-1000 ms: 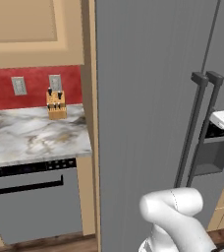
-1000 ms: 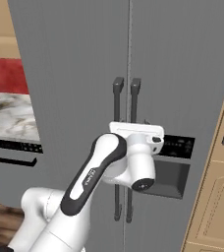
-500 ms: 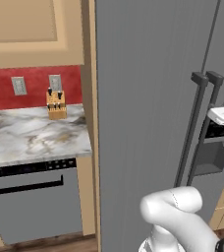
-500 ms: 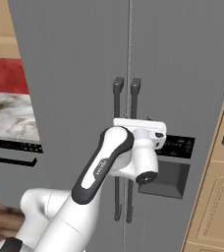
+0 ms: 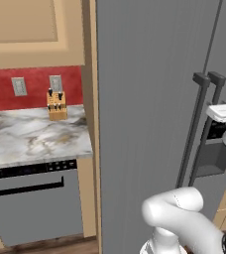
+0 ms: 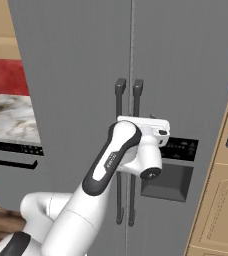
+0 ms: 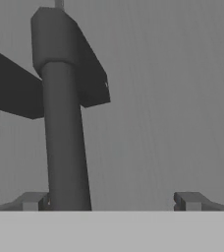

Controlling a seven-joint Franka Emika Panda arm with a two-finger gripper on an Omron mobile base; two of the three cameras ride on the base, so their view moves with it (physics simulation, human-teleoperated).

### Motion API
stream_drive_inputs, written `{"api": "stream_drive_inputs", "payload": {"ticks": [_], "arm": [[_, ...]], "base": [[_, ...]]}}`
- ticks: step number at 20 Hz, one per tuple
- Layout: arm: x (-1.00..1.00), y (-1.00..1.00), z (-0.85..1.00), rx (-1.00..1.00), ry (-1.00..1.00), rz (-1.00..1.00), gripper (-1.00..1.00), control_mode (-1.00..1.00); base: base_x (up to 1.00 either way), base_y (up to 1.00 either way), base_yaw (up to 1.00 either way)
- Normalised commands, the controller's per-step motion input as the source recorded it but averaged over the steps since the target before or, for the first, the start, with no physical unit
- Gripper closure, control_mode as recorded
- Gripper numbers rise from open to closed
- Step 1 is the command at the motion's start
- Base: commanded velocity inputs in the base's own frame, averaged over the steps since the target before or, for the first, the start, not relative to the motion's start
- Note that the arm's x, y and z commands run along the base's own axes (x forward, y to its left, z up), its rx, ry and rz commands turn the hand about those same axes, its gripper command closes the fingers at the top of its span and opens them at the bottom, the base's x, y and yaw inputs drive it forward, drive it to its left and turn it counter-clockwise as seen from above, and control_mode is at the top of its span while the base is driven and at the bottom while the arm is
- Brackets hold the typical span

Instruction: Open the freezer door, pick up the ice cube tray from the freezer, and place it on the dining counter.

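Note:
The freezer (image 6: 76, 75) is a tall grey appliance with both of its doors shut. The freezer door (image 6: 186, 75) is the right-hand panel, and its black vertical handle (image 6: 135, 150) stands beside the left door's twin bar (image 6: 119, 100). My gripper (image 7: 111, 202) is open, close in front of the door near the handle's top. In the hand view the handle (image 7: 65, 142) rises just inside the left fingertip (image 7: 33, 201), untouched by either finger. In the right base view my white hand (image 6: 148, 129) covers the upper handle. The ice cube tray is hidden behind the shut door. The dining counter is out of view.
A dark dispenser recess (image 6: 168, 177) sits in the right door below my hand. To the left are a marble worktop (image 5: 30, 136) with a knife block (image 5: 56, 105), a red backsplash and a grey dishwasher front (image 5: 33, 208). Tan cabinets (image 6: 221, 200) flank the right side.
My hand has crept a little up and to the right, closer to the door handles, and the forearm has risen with it. The jaws have stayed open and the doors stay shut.

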Motion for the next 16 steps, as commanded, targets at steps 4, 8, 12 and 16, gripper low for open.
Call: {"api": "stream_drive_inputs", "payload": {"ticks": [4,8,12,16], "arm": [[0.14,0.00,0.00,0.00,0.00,0.00,-1.00,-1.00],[0.18,0.00,0.00,0.00,0.00,0.00,-1.00,-1.00],[0.16,0.00,0.00,0.00,0.00,0.00,-1.00,-1.00],[0.26,0.00,0.00,0.00,0.00,0.00,-1.00,-1.00]], "base": [[0.00,0.00,0.00],[0.00,0.00,0.00],[0.00,0.00,0.00],[0.00,0.00,0.00]]}}
